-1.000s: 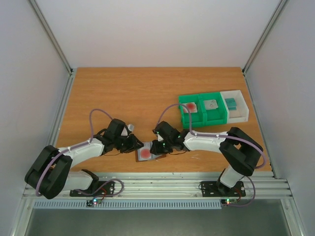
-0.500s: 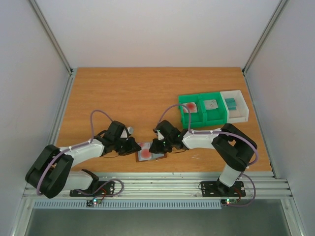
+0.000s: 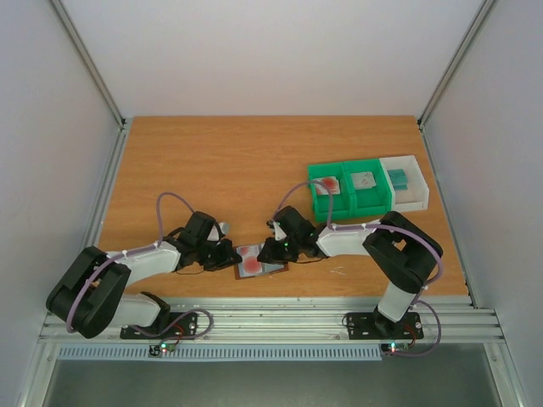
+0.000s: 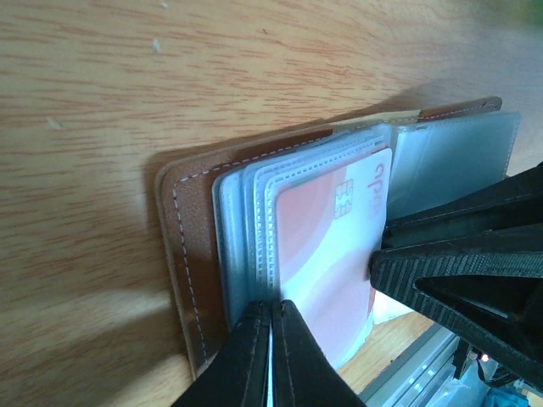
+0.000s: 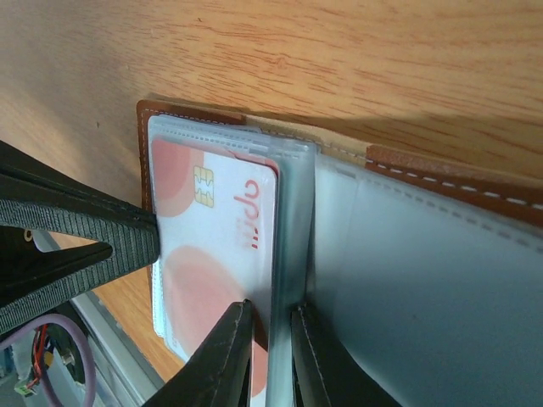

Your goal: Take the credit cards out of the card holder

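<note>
The brown card holder lies open near the table's front edge, its clear sleeves fanned out. A pale pink credit card with red blots sits in the top sleeve and sticks out slightly. My left gripper comes in from the left and is shut on that card's edge, where it meets the sleeves. My right gripper is slightly open around a raised sleeve page at the holder's fold, one finger resting over the card.
A green bin at the right holds a pink card and a grey card. The white bin beside it holds a teal card. The table's metal rail runs just in front of the holder.
My left gripper's jaws have closed together on the card's edge. The right arm's elbow has swung left while its gripper stayed on the sleeve.
</note>
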Available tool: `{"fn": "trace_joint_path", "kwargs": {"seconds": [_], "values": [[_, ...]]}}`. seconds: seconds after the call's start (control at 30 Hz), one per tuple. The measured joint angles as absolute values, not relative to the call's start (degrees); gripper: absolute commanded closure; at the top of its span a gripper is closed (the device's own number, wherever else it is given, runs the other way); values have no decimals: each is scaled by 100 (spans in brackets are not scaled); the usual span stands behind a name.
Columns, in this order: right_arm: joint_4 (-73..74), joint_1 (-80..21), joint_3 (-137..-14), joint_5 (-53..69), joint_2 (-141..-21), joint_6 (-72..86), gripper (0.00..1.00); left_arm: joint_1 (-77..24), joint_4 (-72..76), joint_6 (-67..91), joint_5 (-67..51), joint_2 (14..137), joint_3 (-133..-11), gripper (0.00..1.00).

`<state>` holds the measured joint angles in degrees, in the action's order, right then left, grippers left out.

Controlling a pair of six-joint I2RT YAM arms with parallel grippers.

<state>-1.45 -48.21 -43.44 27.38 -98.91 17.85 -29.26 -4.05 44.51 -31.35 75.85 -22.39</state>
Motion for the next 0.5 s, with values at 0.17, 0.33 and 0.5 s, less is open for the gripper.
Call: {"fn": "trace_joint_path", "kwargs": {"seconds": [0.17,0.33,0.5], "values": [[-301,-4777,-4287,2875,-9920,1820,87,-2926,-384,4451,-3131,7592,-2237,93],[-460,-4705,-4248,3050,-9990,1907,99,-2908,-357,4451,-3131,7612,-2237,93],[-690,-4624,-4117,3173,-9990,1973,99,-2895,-357,4449,-3124,7614,-2237,90]]}}
